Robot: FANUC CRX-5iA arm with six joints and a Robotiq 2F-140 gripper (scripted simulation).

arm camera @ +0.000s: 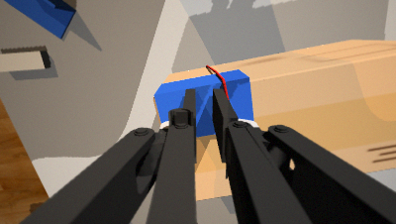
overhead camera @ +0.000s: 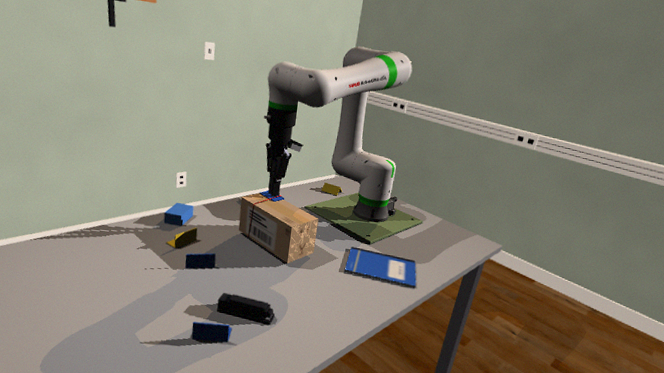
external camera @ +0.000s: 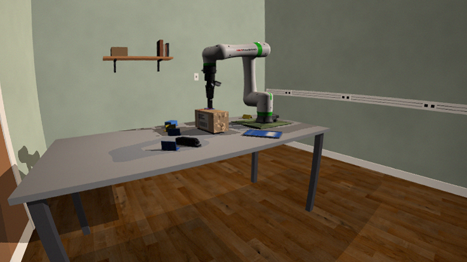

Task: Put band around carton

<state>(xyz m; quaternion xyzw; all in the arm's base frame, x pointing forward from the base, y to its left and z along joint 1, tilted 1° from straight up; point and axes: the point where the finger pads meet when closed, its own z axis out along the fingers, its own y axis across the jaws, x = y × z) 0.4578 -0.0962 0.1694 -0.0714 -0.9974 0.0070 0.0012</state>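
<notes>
A brown carton (overhead camera: 278, 229) (external camera: 213, 120) (arm camera: 317, 99) stands level on the grey table (overhead camera: 83, 296). A blue corner guard (overhead camera: 277, 199) (arm camera: 240, 96) sits on its far top corner. A thin red band (arm camera: 218, 76) runs over the guard and up along the inner side of my right finger. My gripper (overhead camera: 273, 189) (external camera: 209, 106) (arm camera: 204, 104) points straight down with its tips on the guard. The fingers are nearly shut, with a narrow gap that shows blue guard. The band is not pinched between them.
Blue blocks (overhead camera: 179, 213) (overhead camera: 199, 260) (overhead camera: 210, 332), yellow wedges (overhead camera: 183, 238) (overhead camera: 331, 187) and a black object (overhead camera: 245, 308) lie around the carton. A blue notebook (overhead camera: 381, 266) lies to its right. The arm's green base plate (overhead camera: 331, 216) is behind it.
</notes>
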